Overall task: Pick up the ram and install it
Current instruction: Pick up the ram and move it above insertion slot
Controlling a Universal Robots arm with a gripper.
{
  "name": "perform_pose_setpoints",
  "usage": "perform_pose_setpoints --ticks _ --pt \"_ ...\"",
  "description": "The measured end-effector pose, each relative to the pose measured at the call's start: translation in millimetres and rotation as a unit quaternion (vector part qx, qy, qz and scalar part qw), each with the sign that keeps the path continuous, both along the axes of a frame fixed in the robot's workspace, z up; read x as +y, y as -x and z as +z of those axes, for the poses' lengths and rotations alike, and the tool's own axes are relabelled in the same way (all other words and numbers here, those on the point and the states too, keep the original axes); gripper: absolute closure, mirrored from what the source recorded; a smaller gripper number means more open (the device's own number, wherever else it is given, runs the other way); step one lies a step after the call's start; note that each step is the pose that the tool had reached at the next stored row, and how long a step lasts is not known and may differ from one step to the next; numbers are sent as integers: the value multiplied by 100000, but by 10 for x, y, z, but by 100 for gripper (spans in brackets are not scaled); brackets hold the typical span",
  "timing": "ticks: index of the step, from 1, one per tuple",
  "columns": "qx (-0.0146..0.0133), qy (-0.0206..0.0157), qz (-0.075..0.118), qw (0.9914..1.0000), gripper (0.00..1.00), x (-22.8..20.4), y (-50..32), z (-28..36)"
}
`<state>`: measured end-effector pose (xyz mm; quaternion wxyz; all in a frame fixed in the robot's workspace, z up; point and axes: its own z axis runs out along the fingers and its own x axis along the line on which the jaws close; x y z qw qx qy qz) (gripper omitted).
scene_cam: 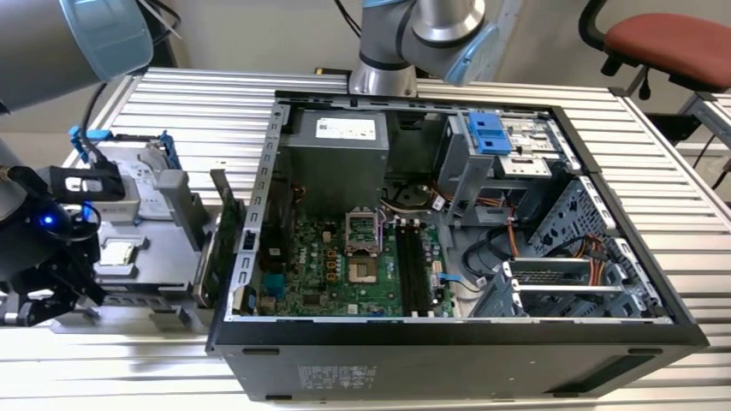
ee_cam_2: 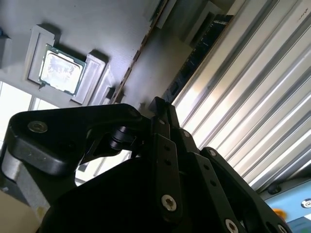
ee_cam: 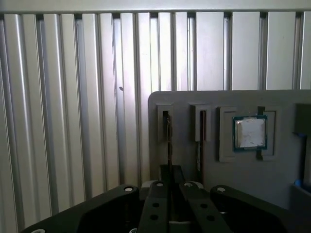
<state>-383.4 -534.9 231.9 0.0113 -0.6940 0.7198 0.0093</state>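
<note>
The ram [ee_cam: 168,141] is a thin dark stick seen edge-on, held just above its slot in the grey parts holder [ee_cam: 194,99]. In the second wrist view the ram [ee_cam_2: 199,56] shows its dark face beside the ribbed table. My black gripper [ee_cam: 170,171] sits at the stick's near end, with its fingers drawn together on it. The same gripper [ee_cam_2: 159,104] tip meets the stick's end. In the exterior view the gripper [scene_cam: 71,289] is at the far left, against the holder [scene_cam: 149,274]. The open computer case [scene_cam: 457,334] is in the middle.
A second thin stick [ee_cam: 200,141] fills the neighbouring slot, and a square processor chip [ee_cam: 250,132] lies beyond it. A silver drive with blue brackets [scene_cam: 126,171] and an upright green card [scene_cam: 222,227] stand on the holder. Long dark memory slots [scene_cam: 417,265] run across the motherboard.
</note>
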Motion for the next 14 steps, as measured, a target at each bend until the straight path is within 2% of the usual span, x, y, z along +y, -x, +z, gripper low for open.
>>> perform_pose_setpoints --ticks 14 --pt "0 1 148 100000 100 0 0 206"
